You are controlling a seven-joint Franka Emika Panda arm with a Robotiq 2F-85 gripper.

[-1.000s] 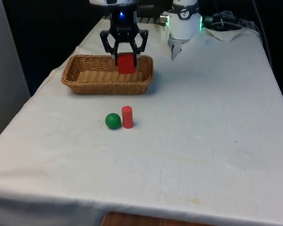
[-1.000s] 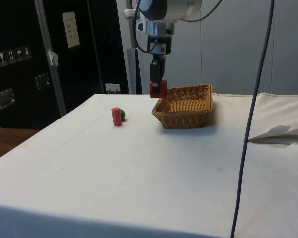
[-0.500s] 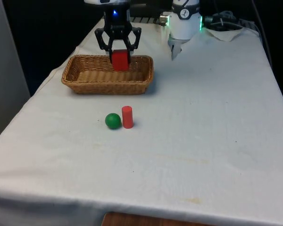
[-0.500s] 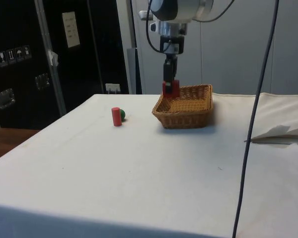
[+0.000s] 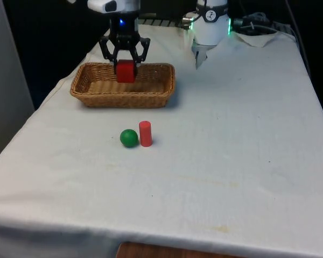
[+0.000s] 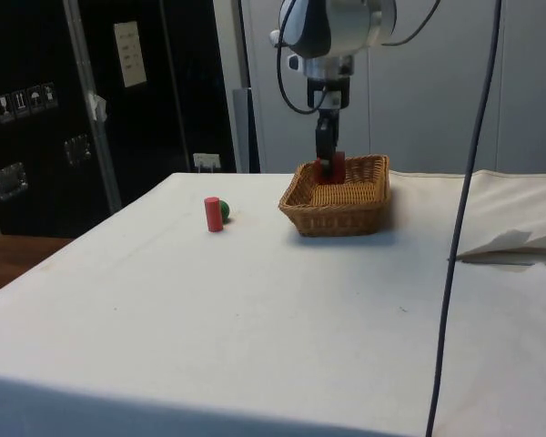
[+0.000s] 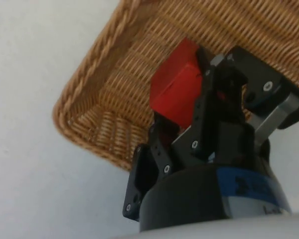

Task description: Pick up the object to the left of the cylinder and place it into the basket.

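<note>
One desk under white cloth [image 5: 231,134] carries a woven wicker basket [image 5: 91,91]. Above the basket's inside hangs the black pincer [image 5: 125,69], closed on a red block [image 5: 125,71]. Nearer the front, a red cylinder [image 5: 145,133] stands upright, and a green ball [image 5: 128,138] lies just beside it, on the front view's left.

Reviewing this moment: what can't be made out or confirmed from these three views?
- Basket floor under the red block: hidden by the block and gripper in the front view, by the near wall in the side view.
- Green ball: mostly hidden behind the red cylinder in the side view.
- Block's gripped faces: covered by the fingers in the wrist view.
</note>
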